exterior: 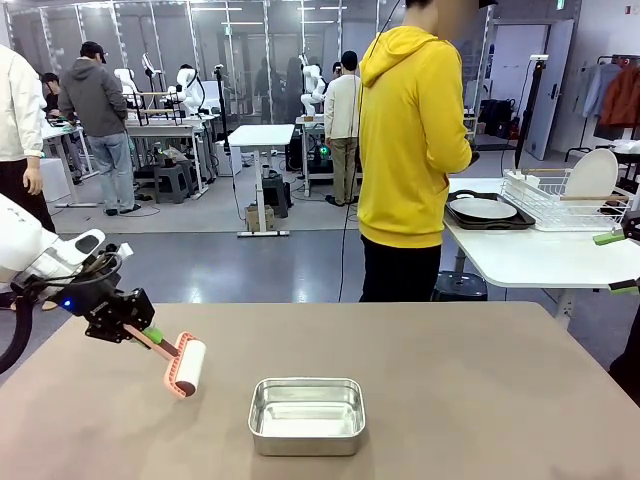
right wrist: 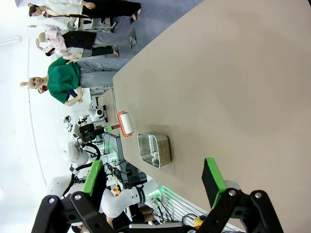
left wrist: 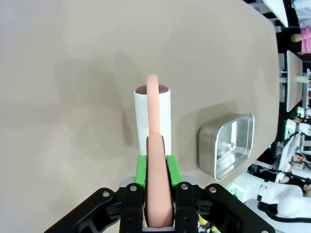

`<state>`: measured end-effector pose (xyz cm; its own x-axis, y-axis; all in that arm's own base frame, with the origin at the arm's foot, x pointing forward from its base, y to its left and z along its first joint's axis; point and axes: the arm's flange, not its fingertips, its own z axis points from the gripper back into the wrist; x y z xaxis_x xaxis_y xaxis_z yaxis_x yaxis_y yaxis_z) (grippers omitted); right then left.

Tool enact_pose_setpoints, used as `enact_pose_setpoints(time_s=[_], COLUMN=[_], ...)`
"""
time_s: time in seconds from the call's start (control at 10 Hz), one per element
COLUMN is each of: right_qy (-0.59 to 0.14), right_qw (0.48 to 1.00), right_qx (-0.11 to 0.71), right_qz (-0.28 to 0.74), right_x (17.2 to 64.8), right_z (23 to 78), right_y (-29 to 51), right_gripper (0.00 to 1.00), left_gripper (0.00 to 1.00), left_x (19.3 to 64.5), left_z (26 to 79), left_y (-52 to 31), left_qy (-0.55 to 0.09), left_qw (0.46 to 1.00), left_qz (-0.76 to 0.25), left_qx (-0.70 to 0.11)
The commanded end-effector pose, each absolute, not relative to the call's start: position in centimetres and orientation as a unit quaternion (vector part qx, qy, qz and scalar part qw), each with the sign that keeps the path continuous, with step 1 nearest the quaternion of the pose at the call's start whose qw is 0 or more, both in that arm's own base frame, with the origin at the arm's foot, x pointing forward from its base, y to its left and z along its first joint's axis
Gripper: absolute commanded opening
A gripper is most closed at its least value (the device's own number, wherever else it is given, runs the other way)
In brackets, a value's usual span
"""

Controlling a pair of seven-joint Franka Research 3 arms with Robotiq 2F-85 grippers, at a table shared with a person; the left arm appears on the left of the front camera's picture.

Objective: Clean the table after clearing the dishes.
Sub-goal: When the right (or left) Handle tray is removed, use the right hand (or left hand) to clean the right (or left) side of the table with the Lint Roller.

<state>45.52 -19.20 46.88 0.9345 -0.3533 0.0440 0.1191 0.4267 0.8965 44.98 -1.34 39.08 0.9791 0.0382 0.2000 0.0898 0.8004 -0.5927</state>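
A: What is seen at the fingers?

B: The left gripper [left wrist: 158, 194] is clamped on the pink handle of a lint roller [exterior: 184, 364], green pads pressed to either side. The roller's white drum is held at the desk [exterior: 480, 400] top near the left edge; whether contact is made cannot be told. The right gripper [right wrist: 155, 179] is spread wide with nothing between its fingers [right wrist: 213, 175], hanging above a bare stretch of the desk.

A: And the edges — how much room is left?

B: A steel tin [exterior: 306, 415] is set near the front middle, just right of the roller and apart from it. To the right of the tin and behind it the grey-brown top is bare as far as the far edge and the rounded right corner. The surface is matte and smooth.

A: Where are the dishes found?

B: On the smaller white desk [exterior: 540, 255] at the far right — one white plate [exterior: 483, 208] lies on a dark tray [exterior: 490, 215], another plate [exterior: 592, 173] is stood upright in a white rack [exterior: 565, 198] beside it. A person in a yellow hoodie [exterior: 410, 140] is stood at that desk, turned away. Beyond, a workshop with grey floor is seen, with other people.
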Motion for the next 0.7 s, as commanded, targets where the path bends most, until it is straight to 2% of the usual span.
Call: enact_pose_setpoints(time_s=[0.0, 0.3, 0.6], right_qy=[-0.111, -0.111, -0.111], right_qw=[0.837, 0.837, 0.837], right_qx=[0.518, 0.518, 0.518], right_qz=[-0.138, -0.138, -0.138], right_x=[45.4, 45.4, 45.4], right_z=[47.1, 47.1, 47.1], right_y=[-19.0, -19.0, -19.0], right_gripper=[1.0, 1.0, 1.0], left_gripper=[0.21, 0.21, 0.21], left_x=[46.0, 48.4, 49.8], left_z=[37.9, 36.5, 35.8], left_y=[-0.3, -0.1, -0.6], left_qy=[-0.077, -0.018, -0.007], left_qw=[0.93, 0.934, 0.946], left_qz=[-0.015, -0.02, -0.008], left_qx=[-0.359, -0.357, -0.323])
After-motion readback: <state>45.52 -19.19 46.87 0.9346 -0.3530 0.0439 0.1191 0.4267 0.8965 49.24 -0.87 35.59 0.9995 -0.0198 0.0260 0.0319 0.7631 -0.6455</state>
